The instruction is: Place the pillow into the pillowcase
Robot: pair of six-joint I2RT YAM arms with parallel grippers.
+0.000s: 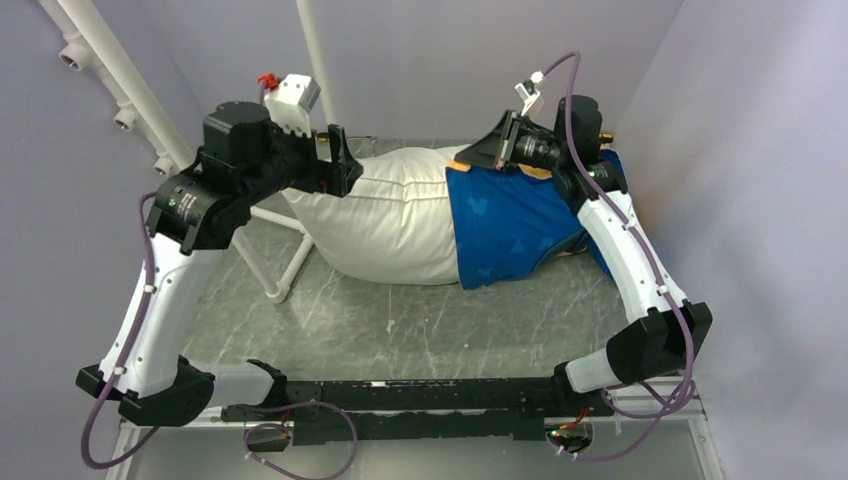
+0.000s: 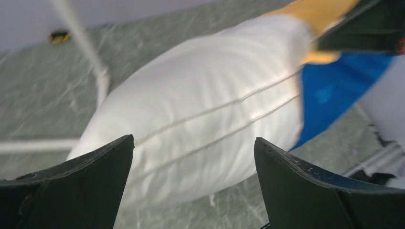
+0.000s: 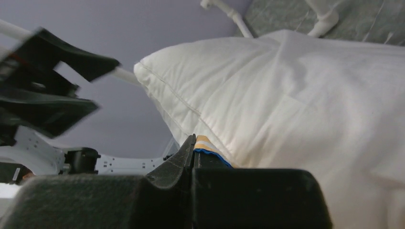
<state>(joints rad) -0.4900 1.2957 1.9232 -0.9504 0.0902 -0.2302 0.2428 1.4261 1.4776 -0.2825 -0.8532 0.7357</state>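
Note:
The plump white pillow [image 1: 385, 220] lies across the back of the table, and its right end sits inside the blue pillowcase [image 1: 510, 225]. My left gripper [image 1: 338, 160] hovers open at the pillow's left end; in the left wrist view the pillow [image 2: 210, 119] fills the space beyond the spread fingers [image 2: 95, 176], which hold nothing. My right gripper [image 1: 482, 152] is shut on the pillowcase's yellow-and-blue hem [image 3: 209, 147] at the top of the opening, right against the pillow [image 3: 296, 95].
A white pipe frame [image 1: 290, 255] stands on the grey marbled table [image 1: 400, 330] under the pillow's left end. More white pipes [image 1: 110, 80] run along the back left wall. Pale walls close in on both sides and the back.

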